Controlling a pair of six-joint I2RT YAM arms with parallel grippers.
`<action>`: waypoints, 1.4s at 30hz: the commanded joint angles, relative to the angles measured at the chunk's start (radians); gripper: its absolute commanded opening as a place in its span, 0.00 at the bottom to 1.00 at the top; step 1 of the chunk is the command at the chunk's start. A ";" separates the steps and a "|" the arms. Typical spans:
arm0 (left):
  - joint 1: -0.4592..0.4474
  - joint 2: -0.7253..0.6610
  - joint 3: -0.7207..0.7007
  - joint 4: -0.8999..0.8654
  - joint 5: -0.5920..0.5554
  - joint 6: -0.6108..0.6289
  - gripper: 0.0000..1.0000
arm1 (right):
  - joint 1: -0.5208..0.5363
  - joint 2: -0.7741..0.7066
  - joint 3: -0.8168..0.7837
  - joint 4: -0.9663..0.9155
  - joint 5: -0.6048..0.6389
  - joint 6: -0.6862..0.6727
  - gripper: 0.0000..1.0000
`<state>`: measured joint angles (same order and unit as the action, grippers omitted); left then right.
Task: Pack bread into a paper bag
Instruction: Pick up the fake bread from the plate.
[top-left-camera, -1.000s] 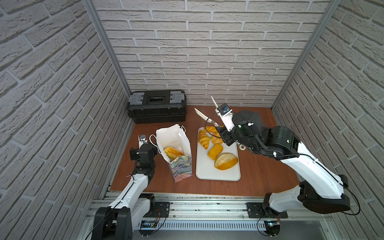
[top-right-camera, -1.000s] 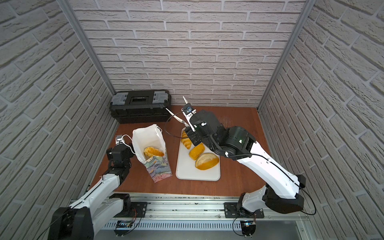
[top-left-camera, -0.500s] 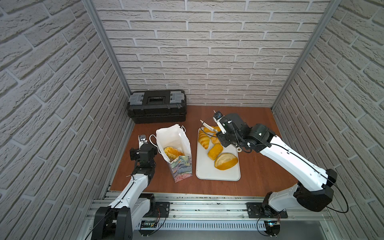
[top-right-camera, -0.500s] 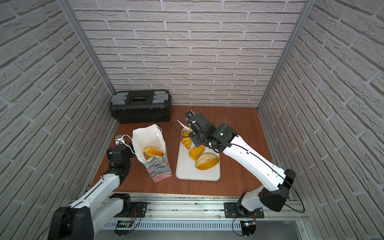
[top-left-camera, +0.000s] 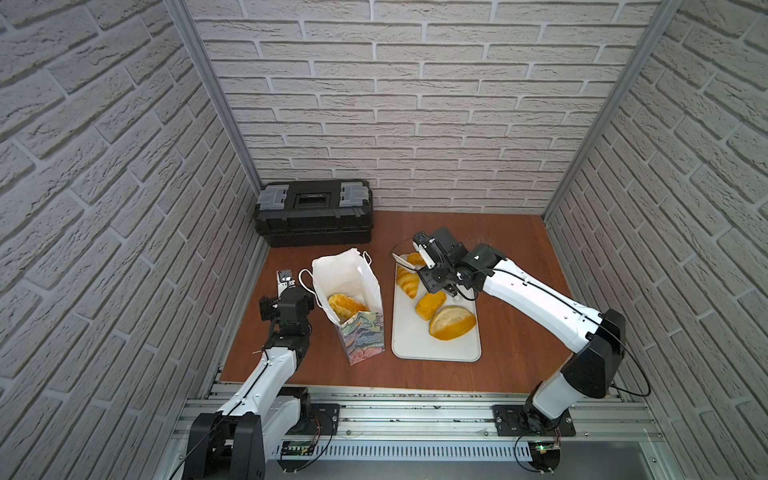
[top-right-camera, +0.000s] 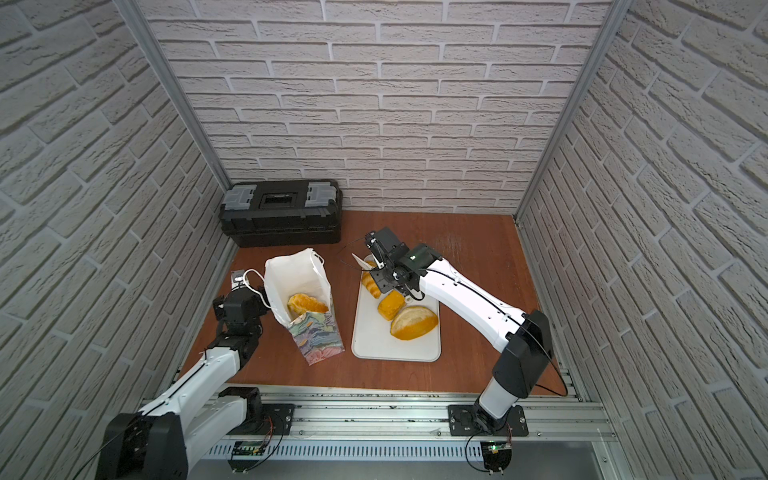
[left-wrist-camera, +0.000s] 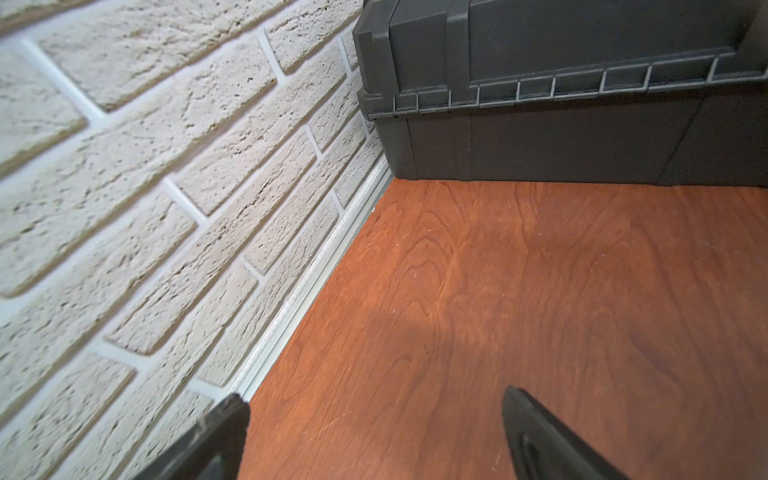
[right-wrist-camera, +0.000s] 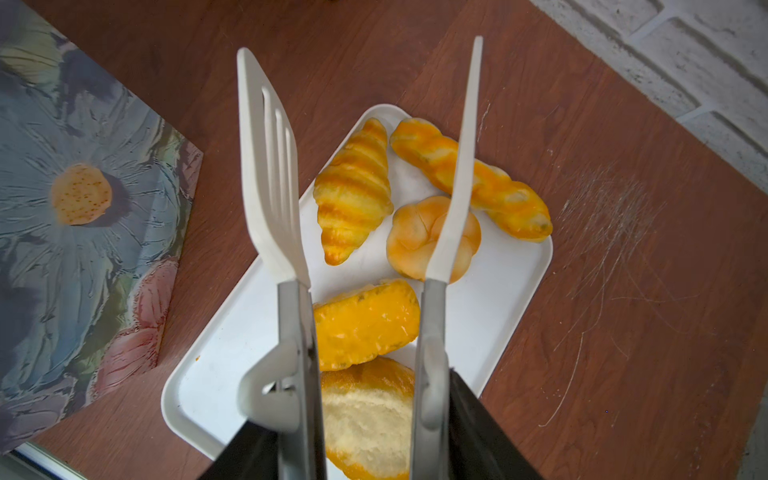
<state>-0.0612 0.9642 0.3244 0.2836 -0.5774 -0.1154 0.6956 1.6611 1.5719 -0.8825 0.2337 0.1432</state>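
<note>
- While the right fingers (right-wrist-camera: 486, 436) clamp the steel handles of white plastic tongs (right-wrist-camera: 270, 174), the flat slotted blades stand apart above the tray (right-wrist-camera: 498, 291), with nothing between them.
- On that smooth white tray lie glossy golden pieces: a ridged croissant (right-wrist-camera: 353, 195), a twisted braided stick (right-wrist-camera: 503, 195), a round knot roll (right-wrist-camera: 411, 237), a small loaf (right-wrist-camera: 365, 324) and a flour-dusted oval loaf (right-wrist-camera: 365, 419).
- The paper bag (top-left-camera: 353, 282) stands just beside the tray on the wood-grain counter (top-left-camera: 519, 332), white-lined, swirl-painted outside, with a bread piece (top-left-camera: 344, 305) inside.
- The left fingers (left-wrist-camera: 540, 440) are spread and empty.
</note>
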 joint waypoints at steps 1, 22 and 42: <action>0.004 -0.002 0.003 0.037 -0.010 0.008 0.98 | -0.020 0.029 -0.019 0.074 -0.058 0.019 0.59; 0.008 0.004 -0.002 0.043 -0.004 0.014 0.98 | -0.086 0.163 -0.019 0.106 -0.179 0.041 0.61; 0.007 0.006 -0.002 0.044 -0.003 0.017 0.98 | -0.103 0.231 -0.010 0.113 -0.233 0.036 0.59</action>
<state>-0.0589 0.9699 0.3244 0.2878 -0.5781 -0.1055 0.5953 1.8954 1.5539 -0.8028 0.0170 0.1730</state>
